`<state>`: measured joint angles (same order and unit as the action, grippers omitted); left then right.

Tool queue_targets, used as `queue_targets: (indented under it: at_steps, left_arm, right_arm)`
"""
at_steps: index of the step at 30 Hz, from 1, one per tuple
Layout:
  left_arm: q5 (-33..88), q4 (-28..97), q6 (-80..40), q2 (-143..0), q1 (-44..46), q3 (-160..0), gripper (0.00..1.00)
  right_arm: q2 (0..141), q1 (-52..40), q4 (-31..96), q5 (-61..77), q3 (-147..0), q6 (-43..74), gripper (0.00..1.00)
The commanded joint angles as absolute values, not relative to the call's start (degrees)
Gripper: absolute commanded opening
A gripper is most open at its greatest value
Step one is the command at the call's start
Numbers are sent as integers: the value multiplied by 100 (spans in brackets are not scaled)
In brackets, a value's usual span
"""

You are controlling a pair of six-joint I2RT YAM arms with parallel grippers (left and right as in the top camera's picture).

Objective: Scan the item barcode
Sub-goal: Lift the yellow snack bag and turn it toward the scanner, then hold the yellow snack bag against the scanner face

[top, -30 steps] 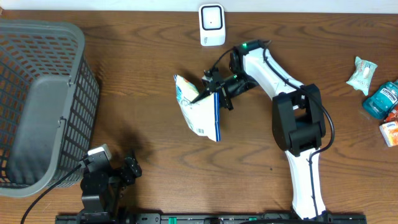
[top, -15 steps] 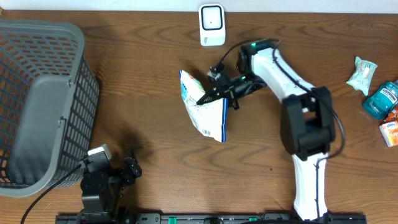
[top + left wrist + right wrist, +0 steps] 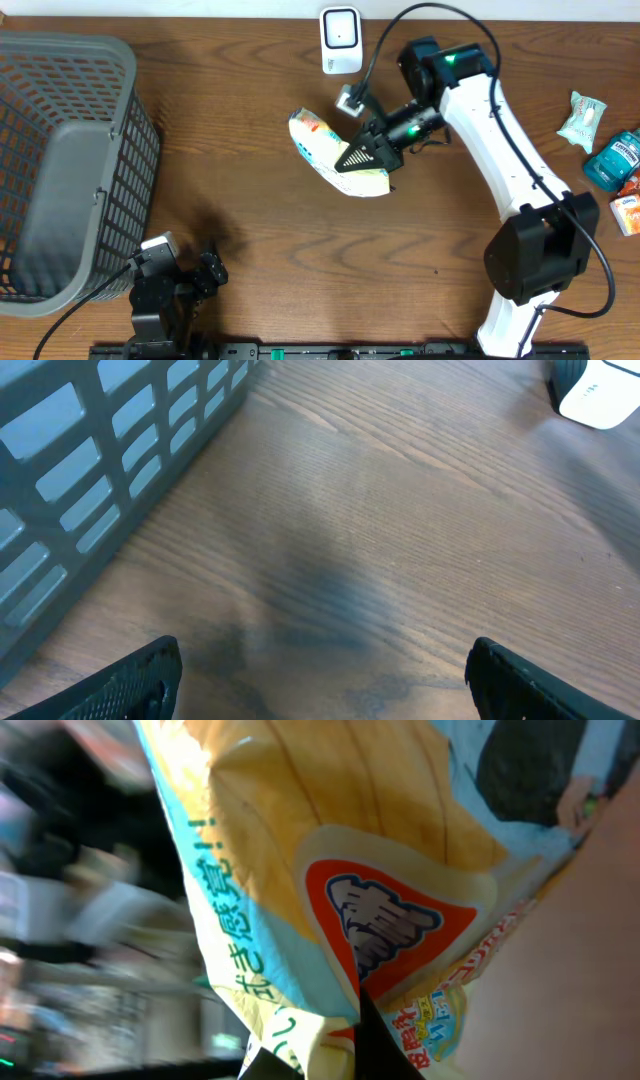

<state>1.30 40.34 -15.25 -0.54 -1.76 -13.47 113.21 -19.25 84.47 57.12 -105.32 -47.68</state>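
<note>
The right arm (image 3: 510, 140) rises from the near edge, right of centre. Its white upper link slants far and left to a black joint with a green light. From there the dark wrist angles back near and left, ending in the right gripper (image 3: 358, 157), whose jaws are pinched tight on a snack bag (image 3: 315, 140). The left arm (image 3: 160, 295) sits folded low at the near left edge. The left gripper (image 3: 320, 685) is spread wide, its black fingertips (image 3: 130, 680) far apart.
</note>
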Motion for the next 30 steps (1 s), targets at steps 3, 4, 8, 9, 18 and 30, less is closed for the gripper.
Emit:
queue_targets:
  at_steps: [3,4,8,9,18,30]
  left_arm:
    - [80,4032,-1555,-23,-174,-1328,91]
    - [82,4032,-1553,-23,-174,-1328,91]
    - [82,4032,-1553,-23,-174,-1328,91]
    - [82,4029,-1553,-23,-174,-1328,91]
    - [80,4032,-1553,-23,-174,-1328,91]
    - [82,4032,-1553,-23,-174,-1328,91]
  right_arm:
    - [11378,-2259,7314,4438,-10549,-5231,2]
    - [11380,-2329,7063,4327,-10549,-5231,2]
    - [11393,-2593,6093,3479,-10547,-5231,1]
    - [11406,-2641,5874,3223,-10547,-5231,1]
    - [11695,-2779,3815,1935,-10547,-5229,1]
    - [12433,-2499,1063,1896,-10547,-4154,1]
